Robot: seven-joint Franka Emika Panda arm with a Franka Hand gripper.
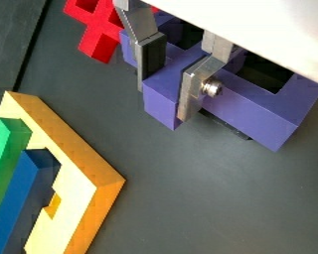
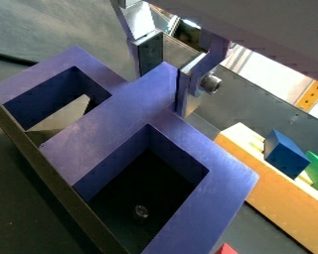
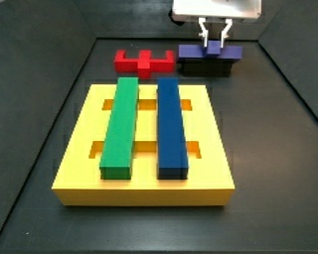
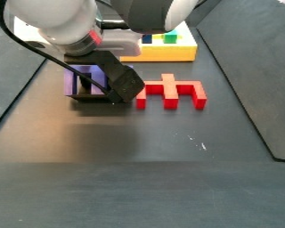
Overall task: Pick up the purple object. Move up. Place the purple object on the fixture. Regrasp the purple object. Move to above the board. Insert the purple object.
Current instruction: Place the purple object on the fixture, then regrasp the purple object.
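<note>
- One purple object sits on the one fixture, just beside one red block.
- The gripper has its jaws pinching the purple object's central arm.
- One board carries one green bar and one blue bar; open dark floor lies along its side.

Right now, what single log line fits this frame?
gripper: fingers straddling purple block's center bar | purple block: on fixture | red block: beside | board: green and blue bars in

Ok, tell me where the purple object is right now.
In a side view the purple object sits on the black fixture behind the yellow board, right of the red block, with the gripper at it.
</note>
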